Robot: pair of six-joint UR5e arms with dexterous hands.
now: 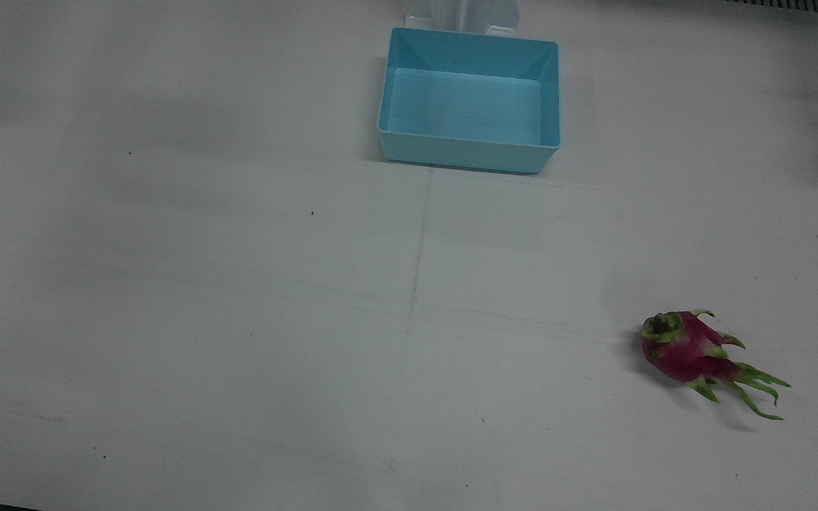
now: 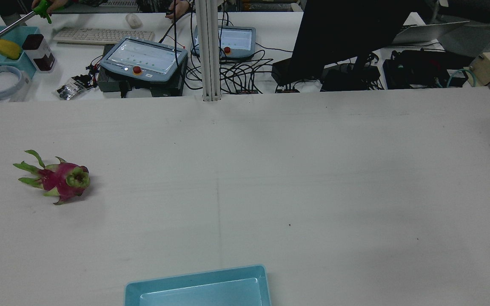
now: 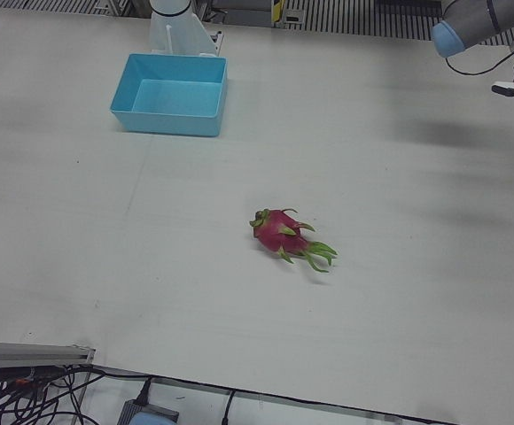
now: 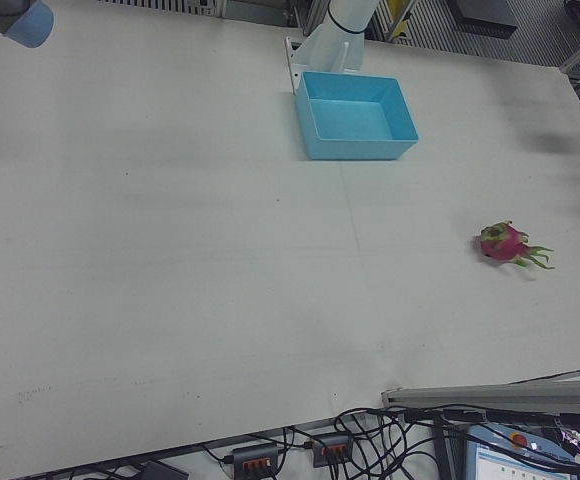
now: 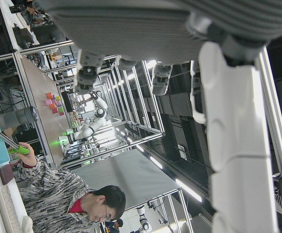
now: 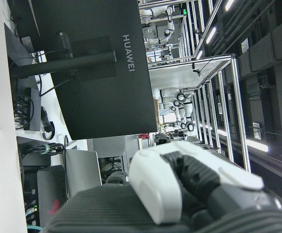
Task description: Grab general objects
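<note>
A pink dragon fruit with green scales lies on its side on the white table, on the robot's left half. It also shows in the rear view, the left-front view and the right-front view. No hand is near it. My left hand shows in its own view and at the top right of the left-front view, raised, fingers spread, holding nothing. My right hand shows only in its own view, also raised and empty.
A light blue bin stands empty at the robot's side of the table, mid-width. Part of the left arm is at the table's far corner, part of the right arm at the other. Monitors and cables lie beyond the operators' edge.
</note>
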